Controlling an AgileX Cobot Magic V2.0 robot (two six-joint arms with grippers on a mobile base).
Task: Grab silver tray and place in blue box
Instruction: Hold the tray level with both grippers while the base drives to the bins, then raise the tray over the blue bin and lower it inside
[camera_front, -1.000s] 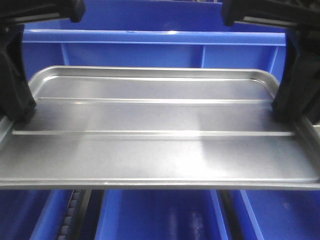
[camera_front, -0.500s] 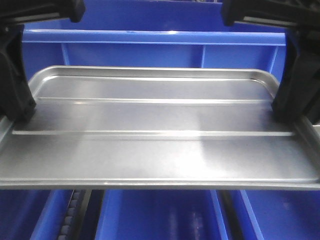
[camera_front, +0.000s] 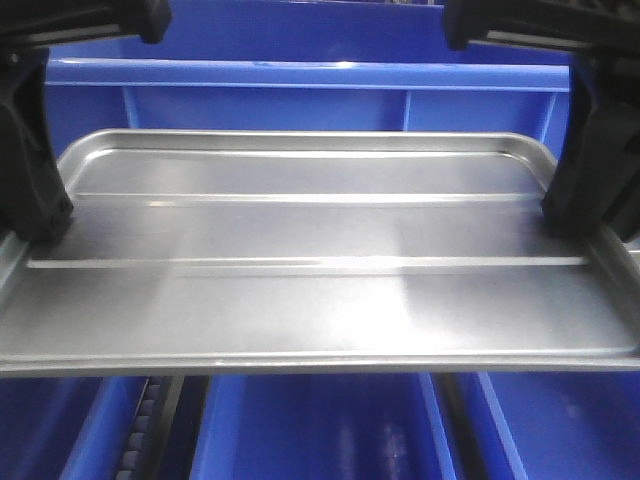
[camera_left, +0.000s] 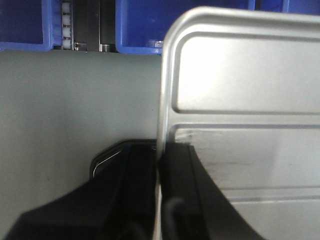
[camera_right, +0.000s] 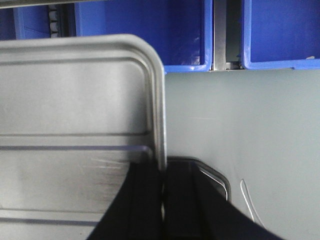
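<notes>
Filling most of the front view, the silver tray hides whatever lies directly under it, and its near corners run off the frame on both sides. Only the black lower parts of the arms show there; their finger ends show at the tray's ends. The left gripper is clamped on the tray's left short rim, one finger inside the tray and the other outside. The right gripper pinches the right short rim the same way. Beneath the tray's ends the wrist views show a plain grey surface, though whether the tray touches it cannot be told. The blue box stands just behind the tray, its lipped rim above the tray's far edge; part of its inside is in sight. More blue bins sit low in front, with a roller track between two of them.
</notes>
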